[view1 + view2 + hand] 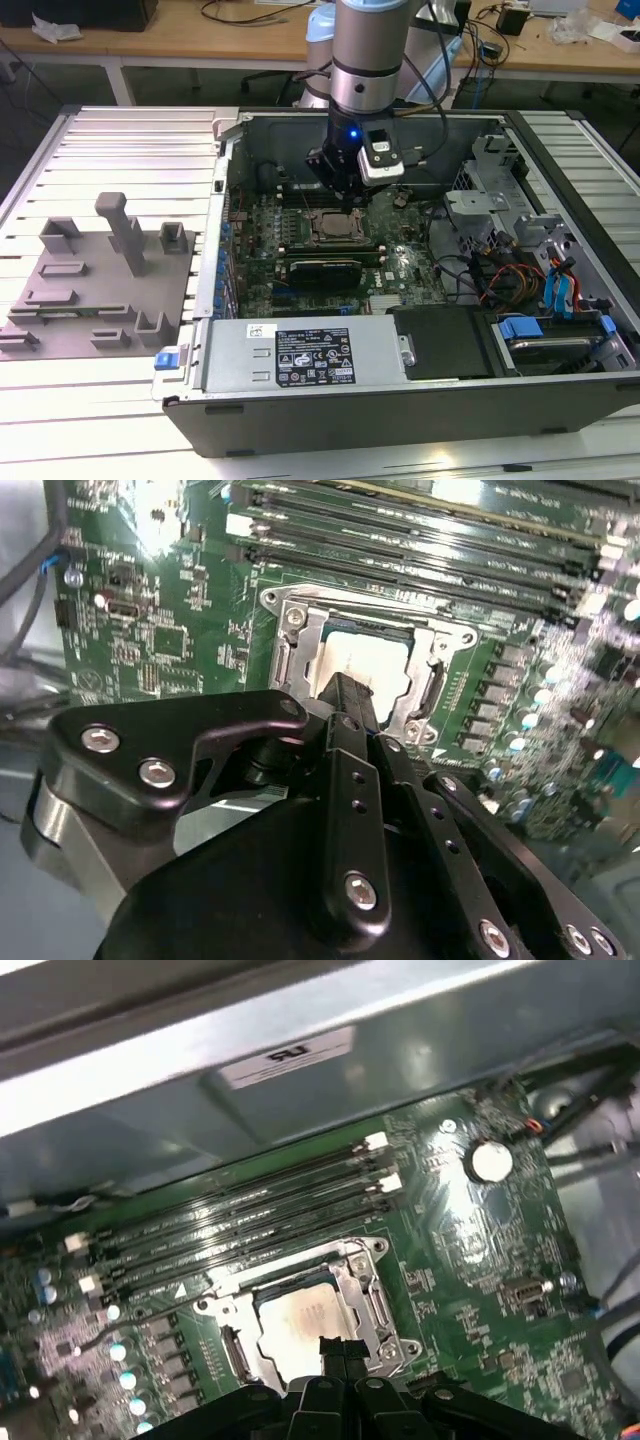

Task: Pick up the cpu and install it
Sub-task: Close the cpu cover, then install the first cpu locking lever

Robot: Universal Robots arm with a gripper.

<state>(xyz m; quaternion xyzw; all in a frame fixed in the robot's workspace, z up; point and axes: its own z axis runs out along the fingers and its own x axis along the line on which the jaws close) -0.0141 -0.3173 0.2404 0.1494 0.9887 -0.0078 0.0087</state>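
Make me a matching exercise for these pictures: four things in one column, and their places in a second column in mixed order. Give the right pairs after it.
Things
1. cpu
2. claw
3. grey plate
4. round battery

Places
a. outside the case, at the exterior view's left
b. just above the socket
c. on the green board, apart from the socket
d. lying in the socket

Pairs: 1-d, 2-b, 3-a, 4-c

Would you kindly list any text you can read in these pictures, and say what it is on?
Black label on the power supply: too small to read.
White sticker on the case wall: blurred, unreadable.
Motherboard markings: too small to read.
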